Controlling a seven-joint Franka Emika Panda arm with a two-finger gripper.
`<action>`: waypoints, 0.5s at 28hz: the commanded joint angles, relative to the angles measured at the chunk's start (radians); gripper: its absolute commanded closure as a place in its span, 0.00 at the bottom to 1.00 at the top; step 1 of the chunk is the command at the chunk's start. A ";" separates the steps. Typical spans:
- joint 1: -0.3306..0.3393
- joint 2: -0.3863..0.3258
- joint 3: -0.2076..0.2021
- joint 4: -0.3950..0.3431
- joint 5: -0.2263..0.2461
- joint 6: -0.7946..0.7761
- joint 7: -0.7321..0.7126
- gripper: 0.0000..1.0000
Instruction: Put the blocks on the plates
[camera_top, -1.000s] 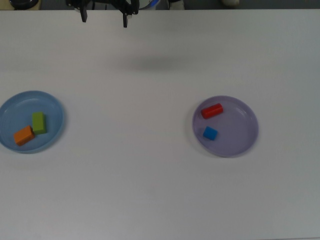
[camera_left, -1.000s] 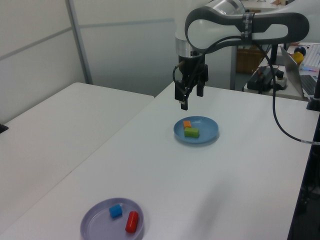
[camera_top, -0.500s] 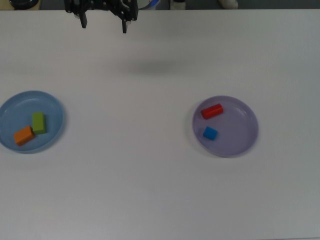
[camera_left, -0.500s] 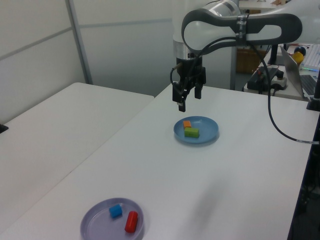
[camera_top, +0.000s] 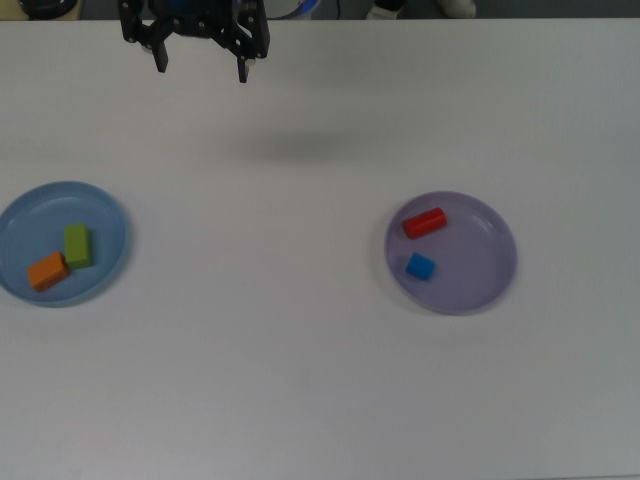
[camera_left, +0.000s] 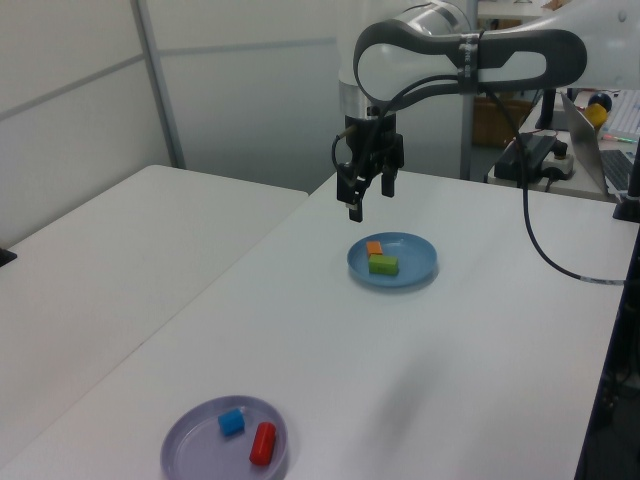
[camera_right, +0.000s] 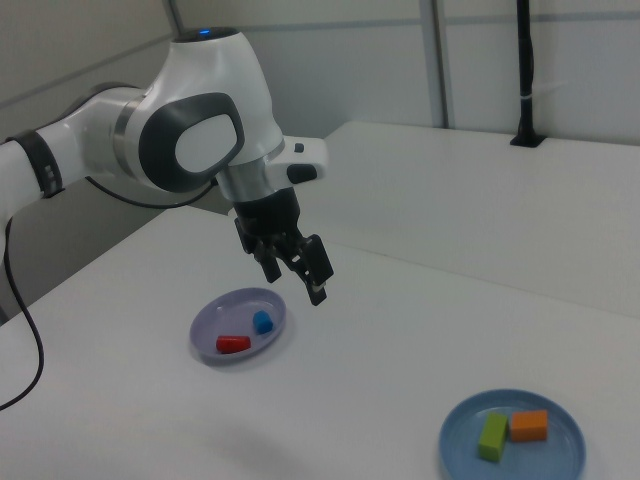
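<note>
The light blue plate (camera_top: 103, 218) lies at the top view's left and holds the green oblong (camera_top: 77, 245) and the orange oblong (camera_top: 47, 271), side by side. The lavender plate (camera_top: 478, 262) lies at the top view's right and holds the red oblong (camera_top: 424, 221) and the blue cube (camera_top: 420, 266). My gripper (camera_top: 200, 71) hangs open with nothing between its fingers, high above the table's far edge, nearer the light blue plate (camera_left: 415, 256). In the right view the gripper (camera_right: 296, 284) hovers beside the lavender plate (camera_right: 222, 314).
A second white table (camera_left: 120, 250) stands at the left view's left across a narrow gap. A laptop (camera_left: 590, 130) and cables clutter the left view's far right. A black pole (camera_right: 524, 70) rises at the back of the right view.
The open gripper has drifted toward the top view's left and come further into that frame; in the left view it shifted left. The blocks and plates have not moved.
</note>
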 joint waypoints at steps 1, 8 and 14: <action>-0.001 0.008 -0.007 0.012 0.009 0.023 -0.006 0.00; -0.004 0.011 -0.006 0.012 -0.012 0.028 -0.012 0.00; -0.004 0.015 -0.007 0.012 -0.025 0.028 -0.058 0.00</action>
